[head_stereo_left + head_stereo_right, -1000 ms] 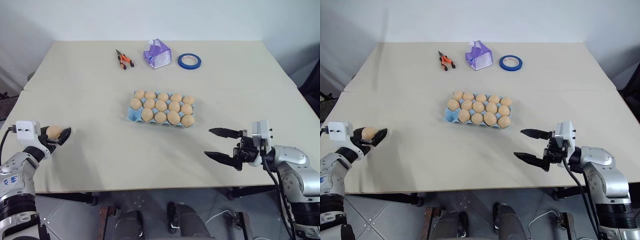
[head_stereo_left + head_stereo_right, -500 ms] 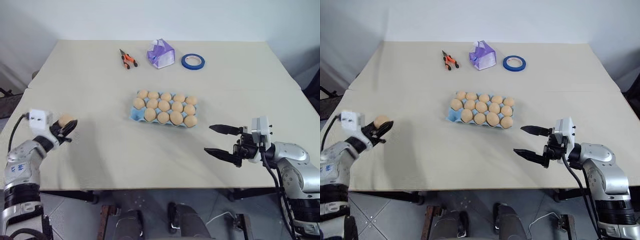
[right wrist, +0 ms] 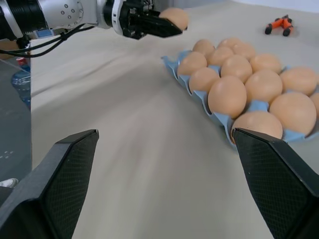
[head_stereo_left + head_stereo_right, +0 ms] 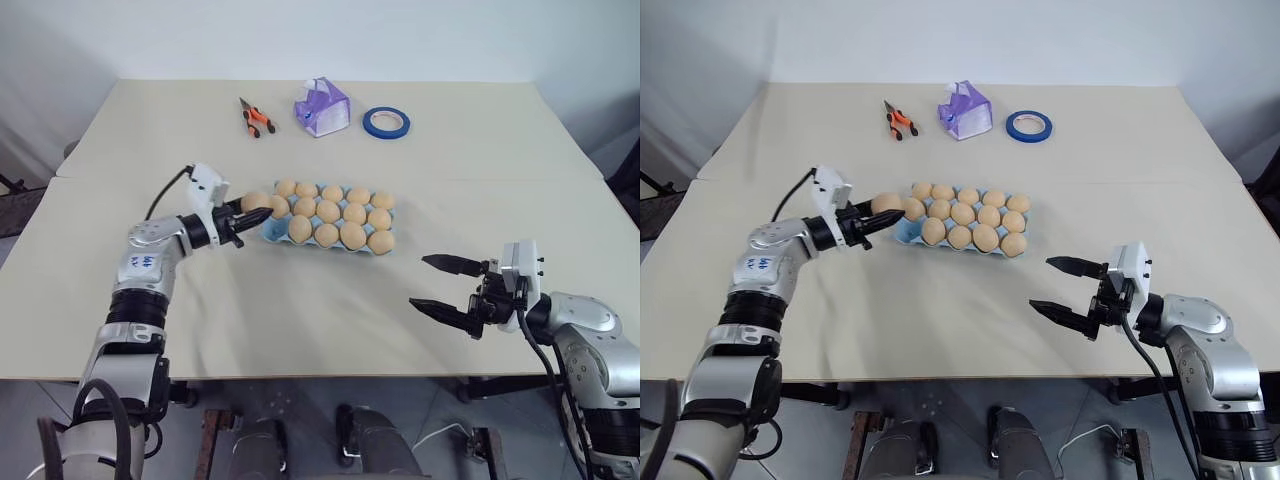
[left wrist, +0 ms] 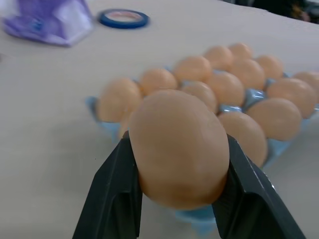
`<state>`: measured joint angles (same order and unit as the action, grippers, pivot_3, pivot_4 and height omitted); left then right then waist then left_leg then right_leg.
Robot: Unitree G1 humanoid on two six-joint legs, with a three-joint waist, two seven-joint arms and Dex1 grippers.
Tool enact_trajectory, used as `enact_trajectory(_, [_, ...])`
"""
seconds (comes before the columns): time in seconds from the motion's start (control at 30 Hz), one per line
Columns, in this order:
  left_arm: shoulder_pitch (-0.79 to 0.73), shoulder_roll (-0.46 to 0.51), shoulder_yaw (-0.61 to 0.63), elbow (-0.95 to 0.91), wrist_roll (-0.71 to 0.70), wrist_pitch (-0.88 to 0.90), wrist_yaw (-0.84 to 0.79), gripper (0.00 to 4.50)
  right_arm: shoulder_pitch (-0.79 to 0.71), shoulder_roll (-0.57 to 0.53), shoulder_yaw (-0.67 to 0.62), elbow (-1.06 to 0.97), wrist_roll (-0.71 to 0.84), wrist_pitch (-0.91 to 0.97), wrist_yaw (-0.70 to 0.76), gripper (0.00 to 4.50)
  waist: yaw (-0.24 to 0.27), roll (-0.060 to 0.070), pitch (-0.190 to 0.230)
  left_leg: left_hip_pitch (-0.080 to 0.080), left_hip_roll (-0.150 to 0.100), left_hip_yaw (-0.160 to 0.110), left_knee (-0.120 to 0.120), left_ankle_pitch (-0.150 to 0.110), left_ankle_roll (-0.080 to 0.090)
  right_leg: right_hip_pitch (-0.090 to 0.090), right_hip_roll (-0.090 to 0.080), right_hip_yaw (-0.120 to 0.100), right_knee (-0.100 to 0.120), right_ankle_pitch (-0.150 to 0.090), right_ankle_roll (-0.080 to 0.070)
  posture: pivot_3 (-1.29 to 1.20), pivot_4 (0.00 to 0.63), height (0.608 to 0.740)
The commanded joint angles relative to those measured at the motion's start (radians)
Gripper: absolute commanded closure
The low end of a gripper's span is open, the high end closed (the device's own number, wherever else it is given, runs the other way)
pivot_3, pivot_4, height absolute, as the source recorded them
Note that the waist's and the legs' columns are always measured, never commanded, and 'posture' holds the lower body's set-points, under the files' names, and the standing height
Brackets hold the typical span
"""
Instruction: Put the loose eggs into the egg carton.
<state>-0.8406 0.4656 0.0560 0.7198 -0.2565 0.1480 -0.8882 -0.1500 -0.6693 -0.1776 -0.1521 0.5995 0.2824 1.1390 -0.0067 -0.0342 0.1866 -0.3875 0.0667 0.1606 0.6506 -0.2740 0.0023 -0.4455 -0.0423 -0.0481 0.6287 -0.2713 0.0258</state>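
Note:
My left gripper is shut on a tan-brown loose egg, pinched between both black fingers. It holds that egg level, just above the left end of the light-blue egg carton in the middle of the table. Several eggs sit in the carton's cups; a bare blue corner shows at its near left. My right gripper hovers open and empty over the table's near right, well clear of the carton.
At the back of the table lie orange-handled pliers, a small purple-and-clear box and a blue tape roll. Bare beige tabletop lies between the carton and the front edge.
My left arm has swung from the table's near left edge up and to the right, carrying the egg to the carton's left end. The right arm has stayed put.

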Motion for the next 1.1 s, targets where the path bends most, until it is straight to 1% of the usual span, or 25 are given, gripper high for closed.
enact_trajectory(0.03, [-0.072, -0.013, -0.012, 0.094, 0.035, -0.049, -0.020, 3.06, 0.027, -0.004, -0.043, -0.063, 0.019, -0.013, -0.022, 0.00, 0.002, 0.000, 0.000, 0.000, 0.000, -0.001, 0.001, 0.000, 0.000, 0.000, 0.000, 0.000, 0.000, 0.000, 0.000, 0.00, 0.150, 0.740])
enact_trajectory(0.13, [-0.096, -0.026, -0.017, 0.134, 0.043, -0.066, -0.047, 3.06, 0.049, -0.004, -0.054, -0.083, 0.024, -0.010, -0.041, 0.00, 0.002, 0.000, 0.000, 0.000, 0.000, -0.001, 0.001, 0.000, 0.000, 0.000, 0.000, 0.000, 0.000, 0.000, 0.000, 0.00, 0.150, 0.740])
enact_trajectory(0.23, [-0.110, -0.032, -0.035, 0.147, 0.056, -0.037, -0.064, 2.10, 0.067, -0.004, -0.061, -0.094, 0.026, -0.010, -0.050, 0.00, 0.003, 0.000, 0.000, 0.000, 0.000, -0.001, 0.001, 0.000, 0.001, 0.000, -0.001, 0.000, 0.000, 0.000, 0.000, 0.00, 0.150, 0.740])
enact_trajectory(0.33, [-0.116, -0.041, -0.027, 0.147, 0.050, -0.056, -0.074, 1.16, 0.067, -0.004, -0.060, -0.094, 0.027, -0.009, -0.055, 0.00, 0.003, 0.000, 0.000, 0.000, 0.000, -0.001, 0.001, 0.000, 0.001, 0.000, -0.001, 0.000, 0.000, 0.000, 0.000, 0.00, 0.150, 0.740])
enact_trajectory(0.43, [-0.113, -0.043, -0.009, 0.108, 0.008, -0.008, -0.131, 0.21, 0.064, -0.005, -0.057, -0.090, 0.026, -0.010, -0.056, 0.00, 0.002, 0.000, 0.000, 0.000, 0.000, -0.001, 0.002, 0.000, 0.001, 0.000, -0.001, 0.000, 0.001, 0.000, 0.000, 0.00, 0.150, 0.740])
enact_trajectory(0.47, [-0.111, -0.038, 0.003, 0.082, -0.014, 0.024, -0.151, 0.02, 0.058, -0.005, -0.055, -0.085, 0.026, -0.010, -0.056, 0.00, 0.002, 0.000, 0.000, 0.000, 0.000, -0.001, 0.002, 0.000, 0.001, 0.000, -0.001, 0.000, 0.001, 0.000, 0.000, 0.00, 0.150, 0.740])
enact_trajectory(0.6, [-0.075, -0.005, 0.031, -0.023, -0.052, 0.052, -0.192, 0.02, 0.045, -0.011, -0.051, -0.073, 0.024, -0.010, -0.047, 0.00, 0.001, 0.000, 0.000, -0.001, 0.000, -0.001, 0.002, 0.000, 0.001, 0.000, 0.000, 0.000, 0.001, 0.000, 0.000, 0.00, 0.150, 0.740])
enact_trajectory(0.7, [-0.024, 0.042, 0.050, -0.114, -0.066, 0.076, -0.211, 0.02, 0.034, -0.017, -0.052, -0.063, 0.025, -0.009, -0.037, 0.00, -0.004, 0.000, 0.000, 0.000, 0.001, -0.001, 0.002, 0.000, 0.000, 0.000, 0.000, 0.001, 0.002, 0.000, 0.000, 0.00, 0.150, 0.740])
enact_trajectory(0.87, [0.105, 0.163, 0.096, -0.245, -0.089, 0.096, -0.256, 0.02, 0.003, -0.037, -0.051, -0.028, 0.017, -0.010, -0.009, 0.00, -0.020, 0.000, 0.000, 0.000, 0.003, -0.001, 0.003, 0.001, 0.000, 0.000, -0.001, 0.002, 0.003, 0.000, 0.000, 0.00, 0.150, 0.740])
enact_trajectory(0.97, [0.204, 0.248, 0.134, -0.285, -0.092, 0.087, -0.280, 0.02, -0.021, -0.049, -0.046, 0.001, 0.012, -0.011, 0.011, 0.00, -0.025, 0.000, 0.000, 0.001, 0.003, 0.000, 0.003, 0.001, 0.001, 0.000, -0.001, 0.002, 0.004, 0.000, 0.000, 0.00, 0.150, 0.740])
enact_trajectory(1.1, [0.337, 0.330, 0.182, -0.312, -0.111, 0.091, -0.324, 0.02, -0.067, -0.064, -0.031, 0.060, -0.004, -0.019, 0.049, 0.00, -0.023, 0.000, 0.000, 0.002, 0.004, -0.001, 0.003, 0.001, 0.001, 0.000, -0.002, 0.002, 0.005, -0.001, -0.001, 0.00, 0.150, 0.740])
